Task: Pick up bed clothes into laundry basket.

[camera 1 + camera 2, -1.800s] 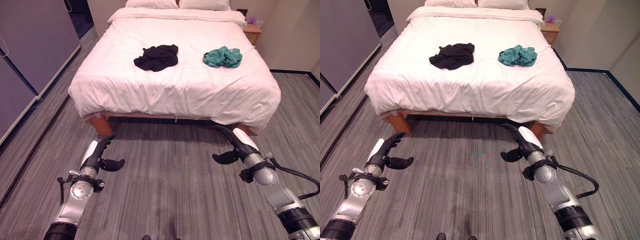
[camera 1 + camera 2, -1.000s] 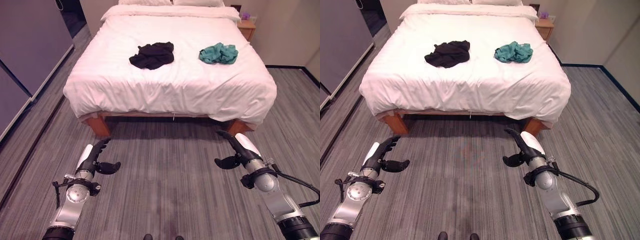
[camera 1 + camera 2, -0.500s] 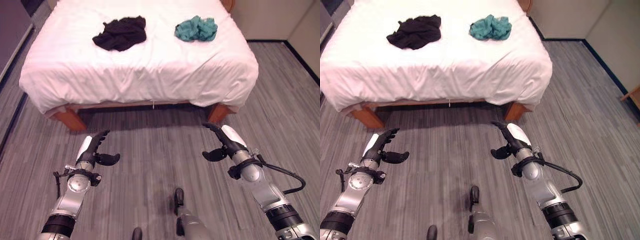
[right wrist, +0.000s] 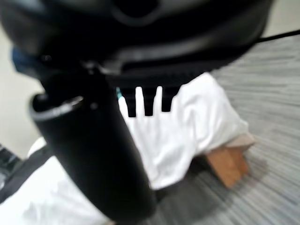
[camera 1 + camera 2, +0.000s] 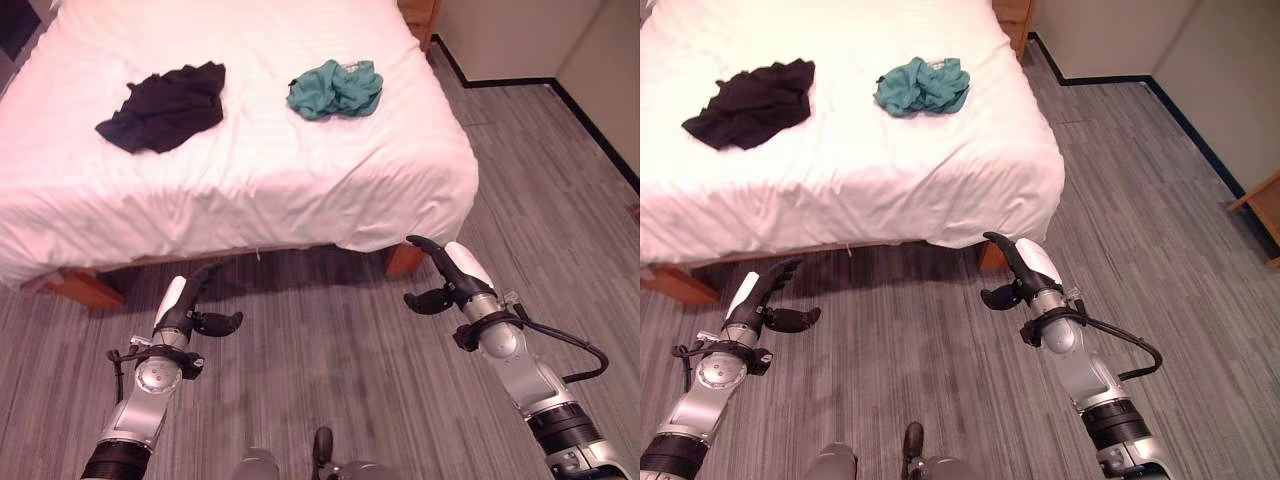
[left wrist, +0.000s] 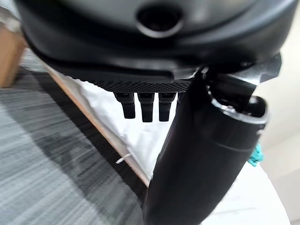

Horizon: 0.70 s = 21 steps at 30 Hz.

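We're standing at the foot corner of a bed (image 5: 250, 190) dressed in a white duvet, and both our arms are stretched out low over the grey striped floor (image 5: 330, 360), well short of the mattress. Our left hand (image 5: 185, 312) reaches forward from the lower left, fingers straight and pointing toward the bed's edge, thumb sticking out sideways toward the middle, holding nothing. Our right hand (image 5: 447, 278) mirrors it from the lower right, fingers extended and relaxed toward the bed's near corner, thumb out toward the middle, empty as well. In the left wrist view the fingers (image 6: 141, 107) show as straight stubs past the palm, with the duvet's hanging edge and the wooden bed frame beyond them; in the right wrist view the fingers (image 4: 149, 106) also run straight, with the draped duvet corner and a wooden bed leg (image 4: 228, 164) past them. Up on the duvet lie the clothes: a crumpled black garment (image 5: 162, 106) on the left side and a bunched teal garment (image 5: 335, 89) to its right, well apart from each other and far from both hands. A dark baseboard (image 5: 1200, 140) lines the wall to the right of the bed.
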{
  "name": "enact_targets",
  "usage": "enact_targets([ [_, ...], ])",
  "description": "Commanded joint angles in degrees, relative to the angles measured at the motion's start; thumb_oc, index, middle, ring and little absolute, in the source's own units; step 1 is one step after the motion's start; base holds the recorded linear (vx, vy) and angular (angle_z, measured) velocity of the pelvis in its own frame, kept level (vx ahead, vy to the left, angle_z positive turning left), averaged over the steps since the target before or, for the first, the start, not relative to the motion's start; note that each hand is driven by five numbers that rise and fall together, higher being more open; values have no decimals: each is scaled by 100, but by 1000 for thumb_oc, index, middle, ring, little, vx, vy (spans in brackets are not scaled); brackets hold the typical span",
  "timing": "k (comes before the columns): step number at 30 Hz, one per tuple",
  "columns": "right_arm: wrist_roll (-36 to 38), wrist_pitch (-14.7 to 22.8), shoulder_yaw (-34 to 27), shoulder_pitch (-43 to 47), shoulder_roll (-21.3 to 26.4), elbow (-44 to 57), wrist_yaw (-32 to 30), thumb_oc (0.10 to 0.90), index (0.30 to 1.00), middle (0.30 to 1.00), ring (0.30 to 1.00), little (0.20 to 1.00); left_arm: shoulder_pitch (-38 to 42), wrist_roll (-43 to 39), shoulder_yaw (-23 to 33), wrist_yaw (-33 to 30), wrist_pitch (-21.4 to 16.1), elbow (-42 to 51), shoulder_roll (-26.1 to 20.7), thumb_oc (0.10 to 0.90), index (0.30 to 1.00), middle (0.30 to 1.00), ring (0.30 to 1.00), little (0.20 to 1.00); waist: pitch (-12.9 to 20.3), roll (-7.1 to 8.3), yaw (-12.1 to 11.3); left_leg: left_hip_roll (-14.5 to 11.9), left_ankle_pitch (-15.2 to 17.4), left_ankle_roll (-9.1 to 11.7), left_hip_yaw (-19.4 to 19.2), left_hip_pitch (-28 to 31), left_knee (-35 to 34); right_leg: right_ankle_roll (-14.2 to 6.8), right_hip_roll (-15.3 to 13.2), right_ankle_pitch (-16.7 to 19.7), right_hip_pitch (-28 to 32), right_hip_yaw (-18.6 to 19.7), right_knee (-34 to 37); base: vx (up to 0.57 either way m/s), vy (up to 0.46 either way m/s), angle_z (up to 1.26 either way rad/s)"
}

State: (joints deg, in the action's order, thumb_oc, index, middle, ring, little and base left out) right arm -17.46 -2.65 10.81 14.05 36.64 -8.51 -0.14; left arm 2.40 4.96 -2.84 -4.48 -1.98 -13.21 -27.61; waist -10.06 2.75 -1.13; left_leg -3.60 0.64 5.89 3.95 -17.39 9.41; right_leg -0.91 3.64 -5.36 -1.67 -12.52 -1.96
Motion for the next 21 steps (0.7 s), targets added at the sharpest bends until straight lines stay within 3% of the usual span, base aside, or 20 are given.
enact_targets([
  [1,-132,428,-346,448,402,358,-269,800,900,900,900,900,522,286,181,-272,-521,264,-198,800,900,900,900,900,483,-241,-275,204,-516,-215,-395,686,-960,-368,-694,447,209,464,696,319,27,-33],
  [3,-189,398,-383,488,383,196,-370,800,900,900,900,900,552,299,141,-294,-546,187,-177,800,900,900,900,900,528,-239,-375,268,-774,-222,-593,586,-1226,-372,-681,269,499,480,696,269,41,-19],
  [6,-235,355,-442,519,348,35,-514,800,900,900,900,900,570,260,97,-324,-569,89,-186,800,900,900,900,900,562,-169,-471,262,-896,-204,-765,492,-1284,-396,-732,116,786,511,696,297,93,-34],
  [12,-707,-20,-889,786,539,-237,-972,800,900,900,900,900,400,231,11,-371,-526,-124,-227,800,900,900,900,900,903,98,-533,269,-736,-322,-778,937,-1441,-610,-1026,162,1242,493,625,301,160,6],
  [14,-698,-155,-1069,937,570,-295,-1186,800,900,900,900,900,346,278,-28,-405,-528,-211,-290,800,900,900,900,900,952,220,-539,302,-626,-388,-792,1088,-1441,-730,-1178,227,1209,517,260,195,182,49],
  [16,-712,-290,-1091,1377,707,-415,-1380,800,900,900,900,900,298,242,-70,-417,-467,-299,-384,800,900,900,900,900,870,360,-533,447,-514,-542,-717,1296,-1441,-995,-1428,1032,754,761,-932,217,229,81],
  [17,-755,-317,-1052,1559,799,-434,-1438,800,900,900,900,900,257,246,-89,-453,-456,-328,-425,800,900,900,900,900,810,370,-530,447,-501,-573,-615,1361,-1441,-1031,-1422,1385,560,867,-1314,117,132,70],
  [18,-734,-314,-938,1788,844,-484,-1490,800,900,900,900,900,251,223,-36,-505,-459,-381,-420,800,900,900,900,900,762,300,-523,378,-493,-596,-566,1378,-1441,-1031,-1390,1386,295,980,-1646,219,83,33],
  [19,-714,-358,-881,2113,934,-324,-1471,800,900,900,900,900,261,166,7,-608,-439,-539,-444,800,900,900,900,900,754,312,-500,300,-407,-577,-487,1462,-1441,-897,-1378,1232,71,1042,-1530,168,49,50],
  [20,-716,-368,-862,2139,934,-326,-1467,800,900,900,900,900,264,165,20,-611,-442,-545,-439,800,900,900,900,900,754,306,-483,296,-397,-572,-482,1459,-1441,-890,-1375,1218,69,1035,-1534,297,38,54],
  [21,-695,-386,-749,2379,1072,-299,-1389,800,900,900,900,900,253,150,52,-616,-434,-550,-477,800,900,900,900,900,768,323,-465,244,-314,-538,-399,1528,-1441,-745,-1216,713,-35,1053,-994,258,4,68],
])
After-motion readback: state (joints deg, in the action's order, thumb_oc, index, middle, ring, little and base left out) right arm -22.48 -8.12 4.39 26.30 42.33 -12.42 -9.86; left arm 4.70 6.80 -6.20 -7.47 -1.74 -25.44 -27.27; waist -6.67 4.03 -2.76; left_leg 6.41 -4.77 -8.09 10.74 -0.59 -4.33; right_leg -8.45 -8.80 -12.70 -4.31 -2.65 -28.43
